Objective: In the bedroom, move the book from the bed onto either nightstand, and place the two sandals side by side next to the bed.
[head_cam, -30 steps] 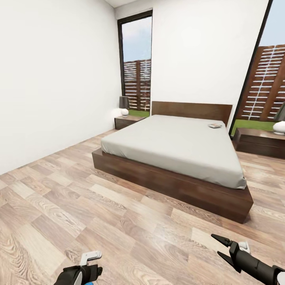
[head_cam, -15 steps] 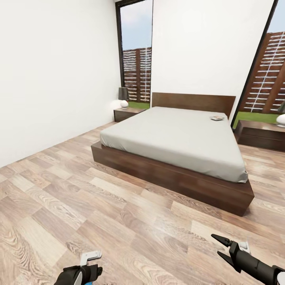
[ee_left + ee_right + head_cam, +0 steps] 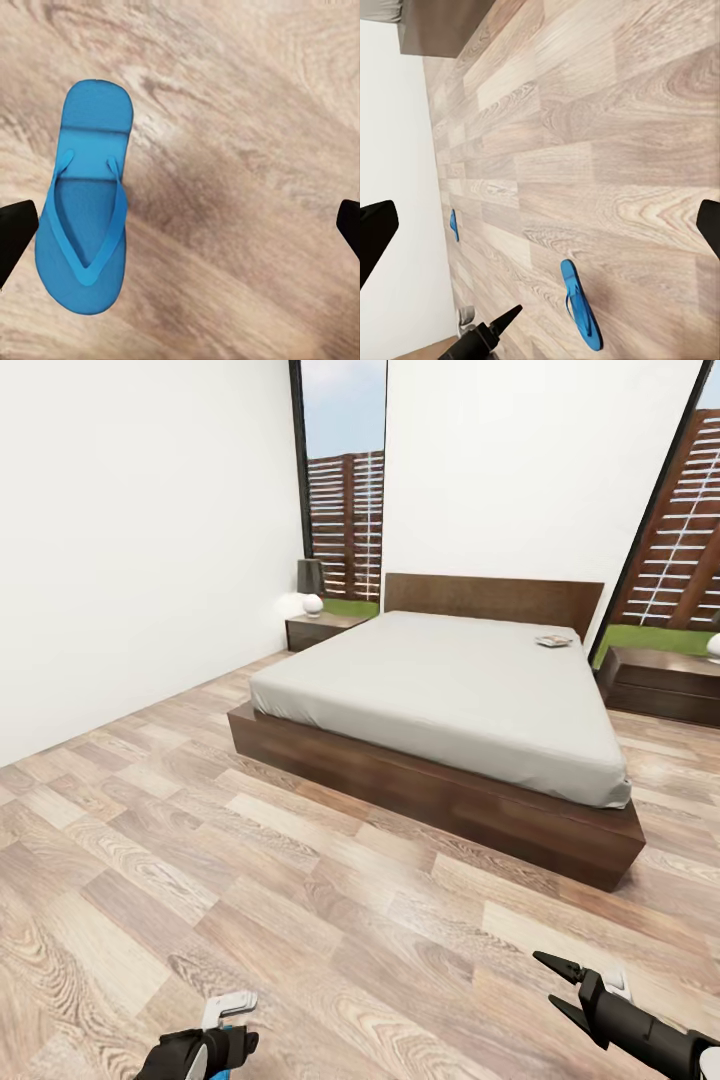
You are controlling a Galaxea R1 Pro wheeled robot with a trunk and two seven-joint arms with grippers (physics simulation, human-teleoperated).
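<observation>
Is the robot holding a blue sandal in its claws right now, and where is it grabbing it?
No, nothing is held. The left gripper is open above a sandal lying flat on the floor, untouched. The right gripper is open and empty too.

Matt wood-plank floor with visible grain, dark brown wooden bed frame, smooth off-white cloth-like mattress on the bed, smooth bright blue sandal on the floor
</observation>
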